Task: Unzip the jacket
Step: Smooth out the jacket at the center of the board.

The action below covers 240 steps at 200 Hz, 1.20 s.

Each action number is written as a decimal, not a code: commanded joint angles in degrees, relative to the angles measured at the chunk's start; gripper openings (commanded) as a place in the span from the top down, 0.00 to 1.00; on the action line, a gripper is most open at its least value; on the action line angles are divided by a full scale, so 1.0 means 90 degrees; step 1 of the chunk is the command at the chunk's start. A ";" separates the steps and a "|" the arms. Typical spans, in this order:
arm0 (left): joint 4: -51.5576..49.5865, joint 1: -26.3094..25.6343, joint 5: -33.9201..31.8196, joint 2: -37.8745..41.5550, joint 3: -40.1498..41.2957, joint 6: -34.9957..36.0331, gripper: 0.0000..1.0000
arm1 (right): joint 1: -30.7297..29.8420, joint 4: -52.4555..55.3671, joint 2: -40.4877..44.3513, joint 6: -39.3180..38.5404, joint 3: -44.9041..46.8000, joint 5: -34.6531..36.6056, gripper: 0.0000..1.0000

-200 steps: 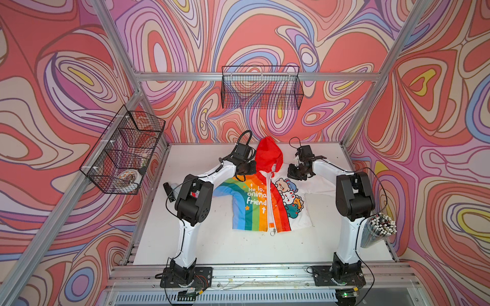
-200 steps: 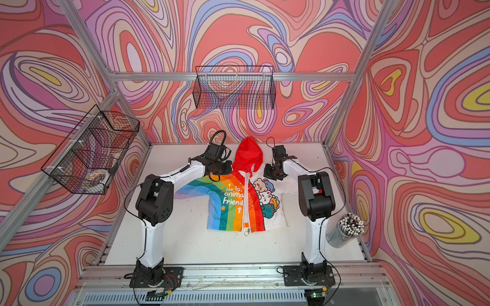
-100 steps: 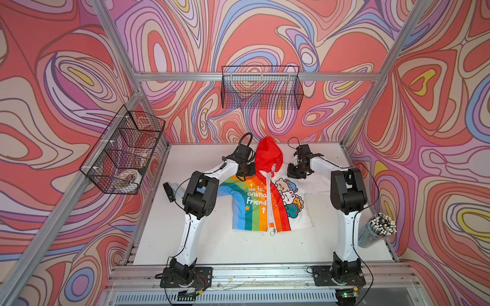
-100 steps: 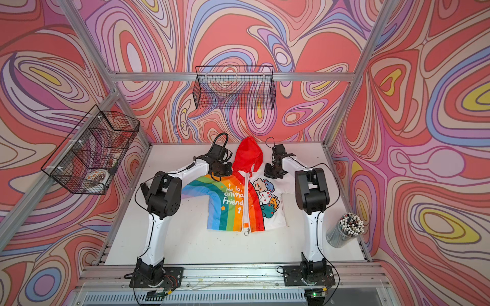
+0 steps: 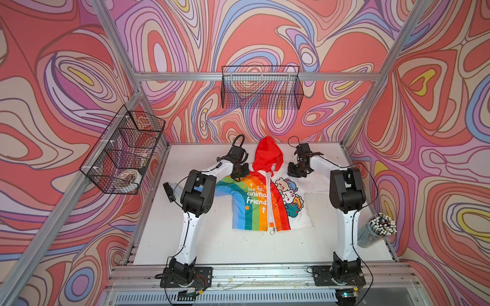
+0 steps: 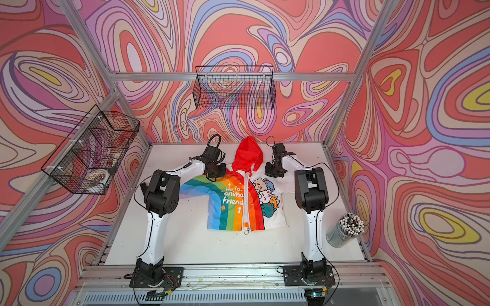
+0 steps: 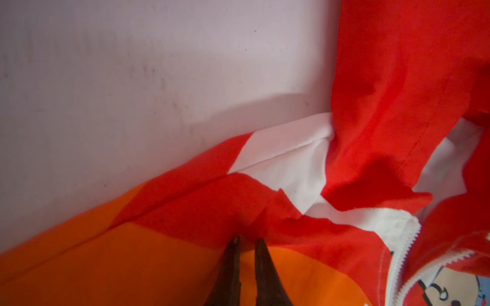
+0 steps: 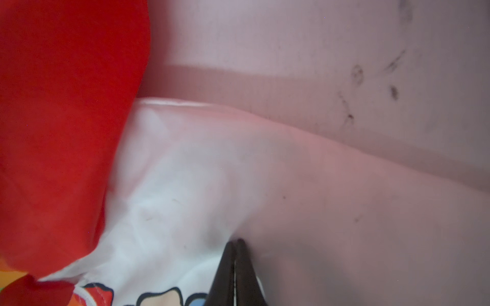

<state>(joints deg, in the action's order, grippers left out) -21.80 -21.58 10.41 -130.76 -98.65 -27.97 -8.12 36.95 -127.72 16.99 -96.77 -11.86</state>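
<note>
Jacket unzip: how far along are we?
Done, it seems: the ring pull sits at the hem of the jacket, and the teeth at the collar are parted. In hand: the left gripper pinches a fold of the rainbow shoulder, the right gripper, fingers shut, the white shoulder. To do: the front halves lie together; whether the zipper's bottom end is free can't be seen.

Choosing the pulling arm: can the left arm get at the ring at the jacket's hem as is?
Probably not yet: the left gripper is pinched on the jacket at its rainbow shoulder beside the hood. The ring lies uncovered, so after letting go its path looks free.
</note>
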 commanded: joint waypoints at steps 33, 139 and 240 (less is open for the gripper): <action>-0.0561 0.0323 -0.0710 0.0095 0.1012 -0.0235 0.87 | 0.0267 0.0234 -0.0214 0.0084 0.0387 0.0386 0.92; -0.0595 0.0626 -0.1032 0.0578 0.1960 -0.0436 0.89 | 0.0519 0.0225 0.0077 0.0336 0.0899 0.0503 0.92; -0.0335 0.0823 -0.0717 0.1102 0.2462 -0.0385 0.87 | 0.0530 -0.0159 0.0981 0.0227 0.1521 0.0705 0.91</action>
<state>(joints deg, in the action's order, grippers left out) -14.52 -15.86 6.90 -118.98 -79.24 -31.73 -4.58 33.12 -121.91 20.27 -87.57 -9.65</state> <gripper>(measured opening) 0.119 0.086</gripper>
